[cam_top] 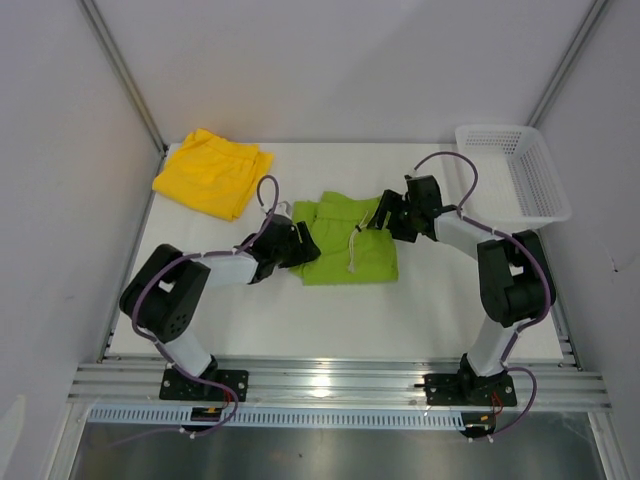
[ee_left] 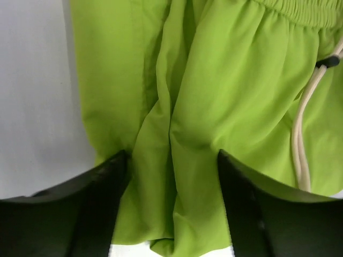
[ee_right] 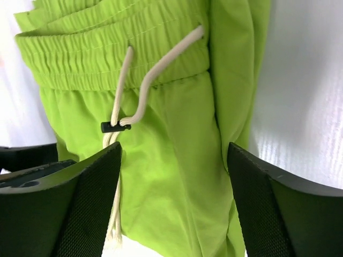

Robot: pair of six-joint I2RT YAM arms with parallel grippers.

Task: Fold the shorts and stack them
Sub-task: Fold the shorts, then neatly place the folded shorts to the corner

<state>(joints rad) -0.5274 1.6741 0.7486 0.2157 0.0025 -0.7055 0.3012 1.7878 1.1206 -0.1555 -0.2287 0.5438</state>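
The lime green shorts (cam_top: 348, 245) lie folded in the middle of the table, their white drawstring (ee_right: 151, 78) trailing over the front. My left gripper (cam_top: 300, 243) sits low at their left edge. In the left wrist view it (ee_left: 172, 160) is open, its jaws apart, with creased green fabric (ee_left: 214, 96) lying between them. My right gripper (cam_top: 385, 215) is at the shorts' upper right corner. It (ee_right: 174, 152) is open too, straddling fabric just below the waistband (ee_right: 107, 59). The yellow shorts (cam_top: 212, 172) lie folded at the back left, away from both grippers.
A white mesh basket (cam_top: 520, 170) stands at the back right corner, partly over the table edge. Grey walls close in the left and right sides. The white table top (cam_top: 400, 320) shows in front of the shorts.
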